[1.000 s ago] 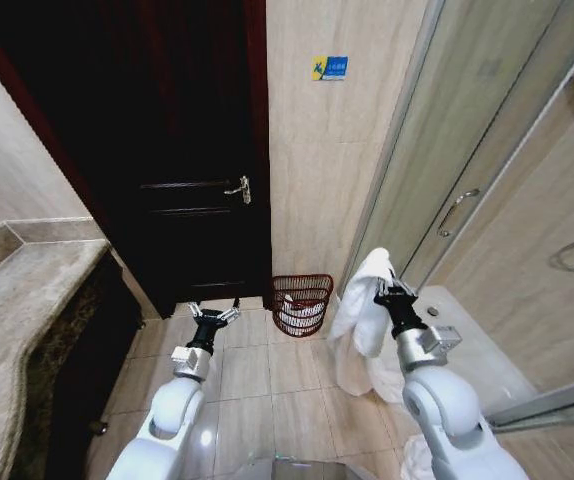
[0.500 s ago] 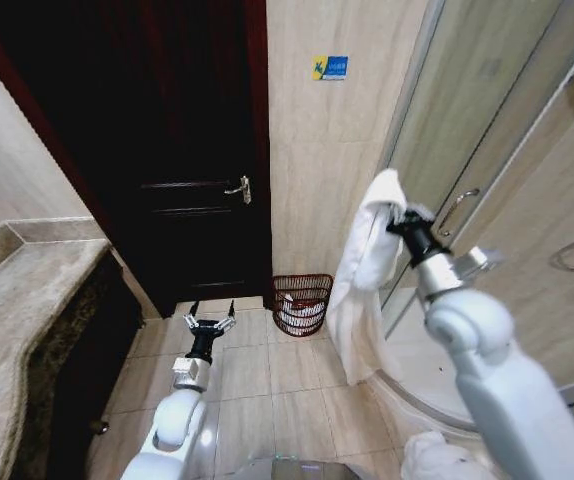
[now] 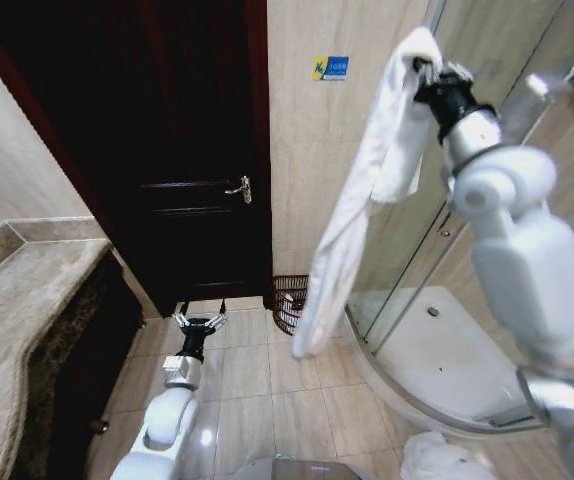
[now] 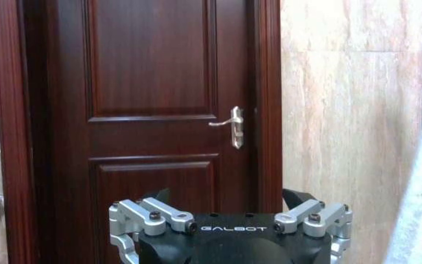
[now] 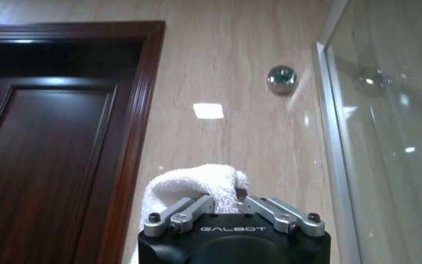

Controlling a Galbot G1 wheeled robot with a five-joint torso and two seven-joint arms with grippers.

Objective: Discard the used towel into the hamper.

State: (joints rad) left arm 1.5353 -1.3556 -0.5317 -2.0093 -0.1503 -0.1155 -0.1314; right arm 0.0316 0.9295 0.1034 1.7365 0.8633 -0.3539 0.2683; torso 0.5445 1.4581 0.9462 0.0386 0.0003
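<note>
My left gripper [image 3: 198,322] waits low over the floor tiles, fingers spread and empty, well short of the hamper [image 3: 289,300] and to its left. My right gripper [image 3: 429,68] is high above the hamper, clamped on one end of the towel [image 3: 352,215], which hangs in a long strip — its free tip dangles in front of the hamper and hides most of it. To do this well, I'd centre the tip over the rim, lower until the cloth piles inside, then let go — releasing from here risks it draping outside. "GALBOT" is printed on both wrists; the blue sign [image 3: 331,67] on the wall behind the hamper is unreadable.
</note>
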